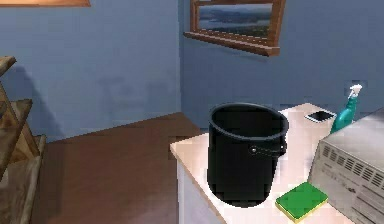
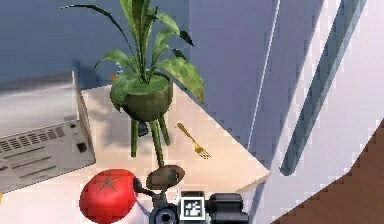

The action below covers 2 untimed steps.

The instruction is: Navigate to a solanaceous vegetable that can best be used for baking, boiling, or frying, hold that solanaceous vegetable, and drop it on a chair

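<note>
Your counter (image 2: pixel 228 152) carries a potted plant (image 2: pixel 148 95) and a red tomato (image 2: pixel 108 196); your arm (image 2: pixel 232 212) shows low at the bottom edge, gripper (image 2: pixel 163 203) just beside the tomato, at a brown potato-like lump (image 2: pixel 165 179); whether it holds anything, you cannot tell.

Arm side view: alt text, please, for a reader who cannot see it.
At the bottom edge, the pincer sits near a brown lump and a red tomato on a counter. Behind them are a potted plant, a fork and a grey appliance.
</note>
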{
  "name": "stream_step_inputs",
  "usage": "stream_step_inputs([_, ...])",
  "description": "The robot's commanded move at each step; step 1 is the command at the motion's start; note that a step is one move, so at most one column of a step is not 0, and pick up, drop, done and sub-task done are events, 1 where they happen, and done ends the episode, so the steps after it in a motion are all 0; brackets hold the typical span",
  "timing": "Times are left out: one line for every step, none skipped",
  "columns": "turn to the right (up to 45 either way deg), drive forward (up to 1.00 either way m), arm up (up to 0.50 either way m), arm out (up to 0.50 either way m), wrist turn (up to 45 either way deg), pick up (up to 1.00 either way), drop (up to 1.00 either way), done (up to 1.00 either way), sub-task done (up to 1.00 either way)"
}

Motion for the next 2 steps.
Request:
stream_step_inputs([0.0,0.00,0.10,0.00,0.0,0.00,0.00,0.00,0.00])
stream_step_inputs([-45.0,0.00,0.00,0.00,0.0,0.00,0.00,0.00,0.00])
